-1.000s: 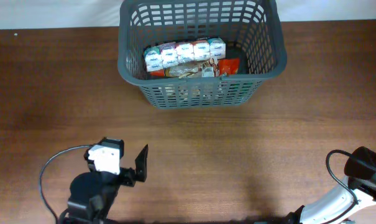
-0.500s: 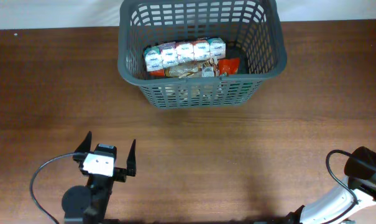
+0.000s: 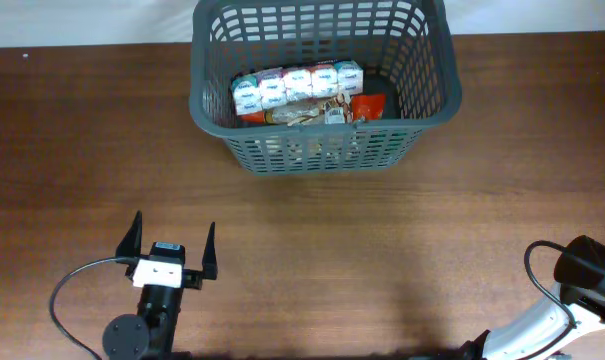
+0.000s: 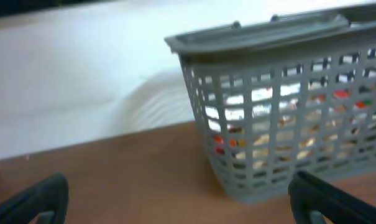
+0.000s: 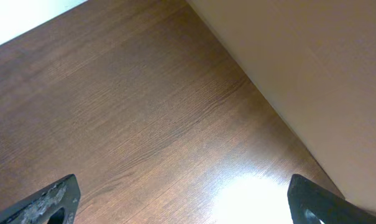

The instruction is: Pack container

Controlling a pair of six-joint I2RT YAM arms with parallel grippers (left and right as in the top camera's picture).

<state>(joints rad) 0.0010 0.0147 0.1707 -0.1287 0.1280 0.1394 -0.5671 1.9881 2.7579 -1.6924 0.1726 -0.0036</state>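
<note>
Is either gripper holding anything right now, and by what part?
Nothing is held. The left gripper and right gripper are both open and empty.

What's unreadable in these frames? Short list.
Overhead: print on the small white cartons in the large dark grey plastic lattice basket, too small to read.
Overhead: whatever lies under those cartons, hidden by them and the near rim.
Left wrist: basket contents, blurred behind the slats.
Overhead: right arm, mostly cut off by the bottom-right corner.
</note>
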